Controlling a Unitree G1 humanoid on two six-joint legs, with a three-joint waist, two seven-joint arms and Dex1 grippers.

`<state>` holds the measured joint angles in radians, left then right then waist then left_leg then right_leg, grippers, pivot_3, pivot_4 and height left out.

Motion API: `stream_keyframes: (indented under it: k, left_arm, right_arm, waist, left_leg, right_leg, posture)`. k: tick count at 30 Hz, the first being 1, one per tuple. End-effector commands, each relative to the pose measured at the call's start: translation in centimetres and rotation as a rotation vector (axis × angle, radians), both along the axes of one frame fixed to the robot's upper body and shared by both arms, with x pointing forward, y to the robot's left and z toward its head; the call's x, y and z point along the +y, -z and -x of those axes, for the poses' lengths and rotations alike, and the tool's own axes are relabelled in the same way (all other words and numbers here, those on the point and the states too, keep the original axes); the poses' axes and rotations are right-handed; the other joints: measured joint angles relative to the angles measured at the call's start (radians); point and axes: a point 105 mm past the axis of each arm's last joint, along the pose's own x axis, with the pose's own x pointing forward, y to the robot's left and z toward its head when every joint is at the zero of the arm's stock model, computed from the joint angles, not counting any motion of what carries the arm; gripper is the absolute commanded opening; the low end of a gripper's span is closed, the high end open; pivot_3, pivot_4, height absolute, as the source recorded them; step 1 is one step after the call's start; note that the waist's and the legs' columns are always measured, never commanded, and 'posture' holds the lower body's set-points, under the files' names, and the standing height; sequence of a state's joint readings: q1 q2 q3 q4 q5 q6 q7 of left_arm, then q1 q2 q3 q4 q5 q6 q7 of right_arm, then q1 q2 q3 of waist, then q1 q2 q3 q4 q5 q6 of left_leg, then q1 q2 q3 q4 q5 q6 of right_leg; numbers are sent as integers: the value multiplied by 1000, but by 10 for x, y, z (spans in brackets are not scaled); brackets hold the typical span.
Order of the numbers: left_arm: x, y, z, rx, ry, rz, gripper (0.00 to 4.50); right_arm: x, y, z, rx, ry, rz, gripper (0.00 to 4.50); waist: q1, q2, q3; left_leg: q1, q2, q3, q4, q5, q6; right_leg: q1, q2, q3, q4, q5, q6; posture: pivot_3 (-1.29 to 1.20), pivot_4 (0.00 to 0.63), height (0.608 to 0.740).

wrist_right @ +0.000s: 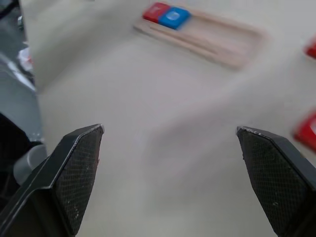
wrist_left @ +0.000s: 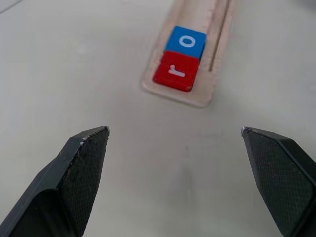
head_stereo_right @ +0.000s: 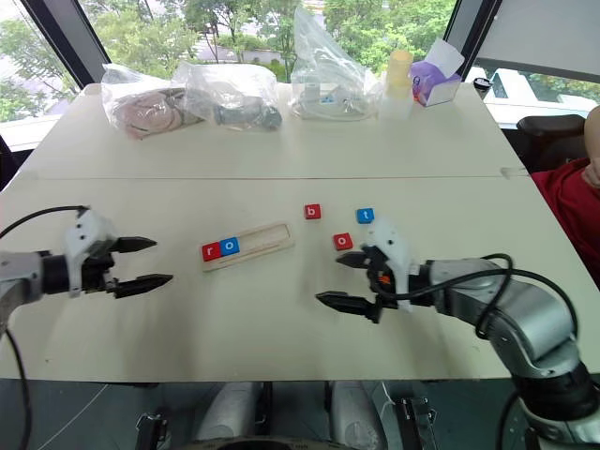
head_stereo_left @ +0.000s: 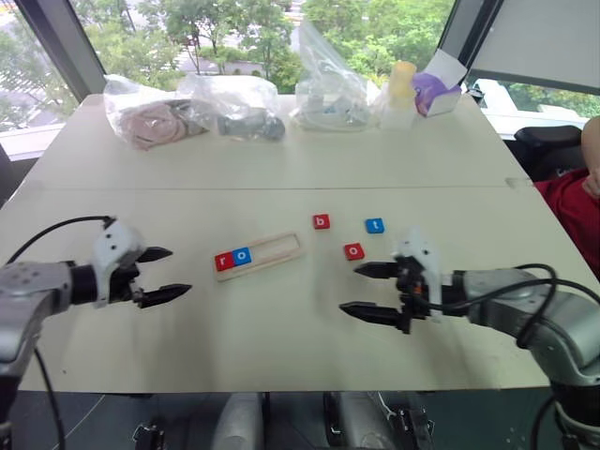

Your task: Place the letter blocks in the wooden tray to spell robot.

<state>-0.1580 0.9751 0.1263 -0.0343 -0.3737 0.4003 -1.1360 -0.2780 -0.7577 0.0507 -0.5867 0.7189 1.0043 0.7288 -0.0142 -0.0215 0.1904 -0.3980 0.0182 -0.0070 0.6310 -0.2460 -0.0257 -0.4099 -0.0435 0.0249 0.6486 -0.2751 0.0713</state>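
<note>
The wooden tray (head_stereo_left: 281,251) lies at the table's middle with a red r block (head_stereo_left: 224,262) and a blue o block (head_stereo_left: 242,255) side by side at its left end. Loose on the table to its right are a red b block (head_stereo_left: 322,222), a red o block (head_stereo_left: 353,251) and a blue t block (head_stereo_left: 374,225). My left gripper (head_stereo_left: 167,273) hovers open left of the tray, pointing at it. Just below the red o block, my right gripper (head_stereo_left: 367,291) is open with nothing between its fingers.
Several clear plastic bags (head_stereo_left: 234,108) with items line the table's far side, beside a yellow cup (head_stereo_left: 401,86) and a purple-and-white box (head_stereo_left: 435,92). A person's red sleeve (head_stereo_left: 572,202) shows at the right edge. The table's front edge runs just below both grippers.
</note>
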Motion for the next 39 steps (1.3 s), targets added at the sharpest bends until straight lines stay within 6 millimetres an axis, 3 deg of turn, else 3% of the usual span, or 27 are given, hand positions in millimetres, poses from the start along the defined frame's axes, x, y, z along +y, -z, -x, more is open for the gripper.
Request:
stream_keyframes:
  k: [1,6,13,21,24,25,26,32,36,39]
  left_arm:
    - [-7,2,-12,-9,82,-34,4500]
    - [-27,13,-32,-18,147,-18,4500]
    - [-51,29,-37,5,206,30,4500]
    - [-52,52,-40,30,208,-27,4500]
    - [-52,60,-34,59,224,-22,3678]
    - [-52,60,-34,62,223,-16,3263]
    - [-52,58,-34,58,219,-10,3121]
    - [-56,33,-45,-42,255,7,3121]
    - [-65,15,-41,-47,392,-34,3121]
    - [-75,13,-42,-29,473,-54,3121]
  right_arm:
    - [13,1,-3,-59,-5,26,4445]
    - [21,8,-2,-74,0,28,4445]
    - [32,12,6,-65,3,-4,4445]
    - [28,13,1,-78,44,0,4445]
    - [23,13,-3,-84,59,9,4500]
    - [21,13,-4,-85,67,14,4500]
    - [18,13,-5,-86,75,16,4500]
    - [-2,12,-15,-86,189,14,4500]
    - [-23,12,-16,-75,263,12,4500]
    - [-34,14,-20,-62,331,-12,4500]
  waist:
    - [1,0,0]
    - [3,0,0]
    - [0,0,0]
    - [2,1,-1]
    - [3,1,-2]
    - [3,1,-2]
    - [3,1,-2]
    - [4,1,-2]
    - [5,0,-2]
    - [3,0,-2]
  left_leg:
    - [-2,0,0,0,0,0]
    - [-13,-3,0,4,0,0]
    - [-14,-2,0,13,-1,2]
    - [-8,-2,0,18,-1,2]
    - [-8,-2,0,18,-1,2]
    - [-8,-2,0,18,-1,2]
    - [-8,-2,0,18,-1,2]
    - [-8,-2,-1,18,-1,2]
    - [-10,-2,-1,18,-1,2]
    - [-10,-3,-1,18,-1,2]
  right_leg:
    - [-2,0,0,0,1,2]
    - [-11,-1,-1,3,6,10]
    - [-10,1,-1,6,7,11]
    - [-1,-1,-1,6,5,9]
    - [0,-1,-1,6,5,9]
    - [0,-1,-1,6,6,10]
    - [0,-1,-1,6,6,10]
    - [0,-1,-1,6,6,11]
    - [-1,-1,-1,5,6,11]
    - [-1,-1,-1,5,7,11]
  posture:
    - [0,150,740]
    - [0,150,740]
    - [0,150,740]
    - [0,150,740]
    - [0,150,740]
    - [0,150,740]
    - [0,150,740]
    - [0,150,740]
    - [0,150,740]
    - [0,150,740]
